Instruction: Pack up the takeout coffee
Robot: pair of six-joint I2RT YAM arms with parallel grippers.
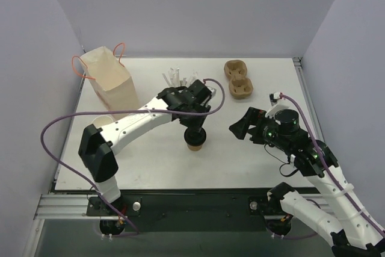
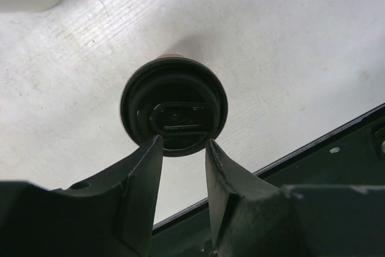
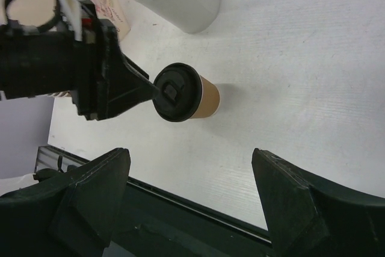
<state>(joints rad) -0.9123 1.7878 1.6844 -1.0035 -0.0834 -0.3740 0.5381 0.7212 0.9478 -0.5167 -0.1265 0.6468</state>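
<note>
- Looking down my left wrist, I see my left gripper (image 2: 183, 144) with its two fingers (image 2: 143, 179) apart. There is a bare gap between them and they are clamped on nothing. Their tips sit at the near rim of the black lid; I cannot tell whether they touch it.
- Just past those tips is the takeout coffee (image 2: 174, 94). It stands upright with its lid on, near the middle of the table (image 1: 258, 161), and from overhead it is directly under the left gripper.
- The cup's long axis is vertical, so it runs in line with my left fingers rather than across them. The lid is wider than the gap between them, so as the jaws stand I judge they could not slide down around the cup.
- The coming move turns on that. I reckon the left fingers must either spread past the lid's width or come at the brown wall from the side.
- My right gripper (image 3: 191, 156) is spread wide and holds nothing. The cup is out ahead of it and well apart, on the side toward my left arm.
- The paper bag (image 1: 111, 85) stands open-topped at the far left of the table, well apart from the cup. My left arm is nearer to both the cup and the bag, so I judge the carry is its job.
</note>
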